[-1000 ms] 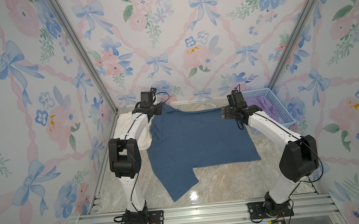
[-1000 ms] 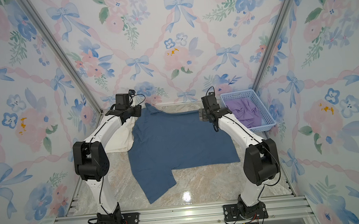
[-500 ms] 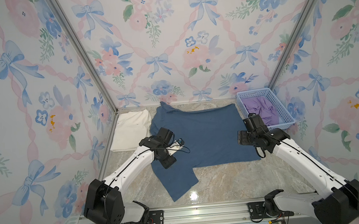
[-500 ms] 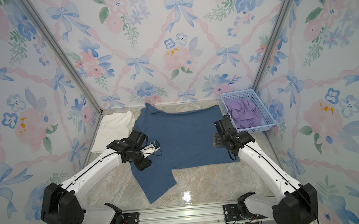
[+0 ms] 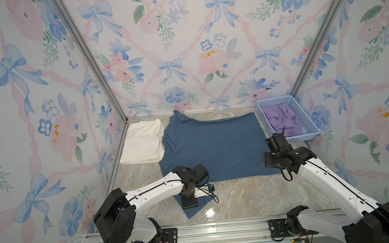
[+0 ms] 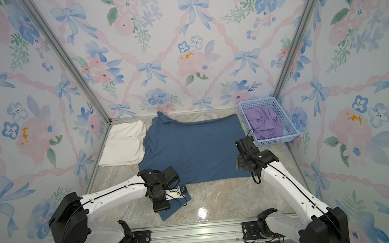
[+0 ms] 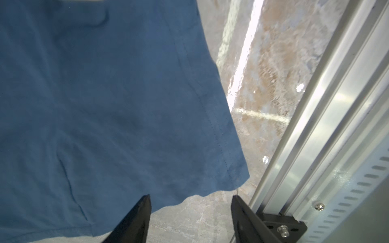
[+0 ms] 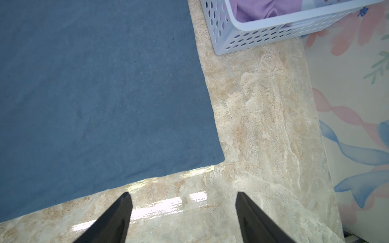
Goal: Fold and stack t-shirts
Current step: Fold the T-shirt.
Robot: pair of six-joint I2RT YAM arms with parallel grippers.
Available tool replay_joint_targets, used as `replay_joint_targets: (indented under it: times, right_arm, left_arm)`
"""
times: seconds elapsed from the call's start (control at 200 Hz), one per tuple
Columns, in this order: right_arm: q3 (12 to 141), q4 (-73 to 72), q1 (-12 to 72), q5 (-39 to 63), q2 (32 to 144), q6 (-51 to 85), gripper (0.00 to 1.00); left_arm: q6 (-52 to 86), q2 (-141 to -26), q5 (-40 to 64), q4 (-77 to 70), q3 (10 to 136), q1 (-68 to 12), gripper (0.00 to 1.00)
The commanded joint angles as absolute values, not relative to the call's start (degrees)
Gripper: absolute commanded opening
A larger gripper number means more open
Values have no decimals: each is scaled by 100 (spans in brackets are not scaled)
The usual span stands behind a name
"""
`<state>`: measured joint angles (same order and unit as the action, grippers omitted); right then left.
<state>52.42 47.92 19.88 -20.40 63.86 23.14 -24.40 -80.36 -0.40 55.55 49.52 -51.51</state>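
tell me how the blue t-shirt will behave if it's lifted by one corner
The blue t-shirt would probably flop and drape: it lies flat with soft wrinkles. It likely slides when dragged, since the marble tabletop looks glossy. Probably light, being thin cloth.

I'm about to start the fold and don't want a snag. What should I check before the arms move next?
1. Slate-blue cloth t-shirt lying flat: not ok, far corner rucked up by the wall.
2. Left jaws open, empty, over the near sleeve: ok.
3. Right jaws open, empty, over bare marble tabletop beside the shirt's near corner: ok.
4. Pale-blue perforated plastic basket apart from the blue shirt: ok.
5. Folded cream-white cloth shirt free of the blue shirt's edge: cannot tell.
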Motion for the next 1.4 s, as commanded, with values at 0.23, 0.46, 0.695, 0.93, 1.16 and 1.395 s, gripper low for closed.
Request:
replay_joint_targets:
  times: [0.23,0.46,0.695,0.93,1.16,1.395]
  right_arm:
    - [5251,4810,1838,-1848,6410,2364,81]
    - [5298,4668,1823,-1685,6598,2410,81]
    - [5328,4575,1818,-1625,6740,2469,80]
    - [5305,4540,1784,-1608,6806,2514,77]
    - [5232,4603,1713,-1635,6881,2638,77]
    - [4923,4602,1481,-1374,6993,3033,77]
  left_arm:
    - [-2303,-8565,82,5831,4926,-5471,64]
    - [-2397,-8929,243,5969,4957,-5744,63]
    - [-2443,-9604,324,5962,4922,-5868,49]
    - [-2446,-9793,204,5957,5064,-5862,0]
    - [-2466,-9204,-261,6139,6049,-5533,0]
    - [-2612,-8957,-416,6234,6577,-5041,0]
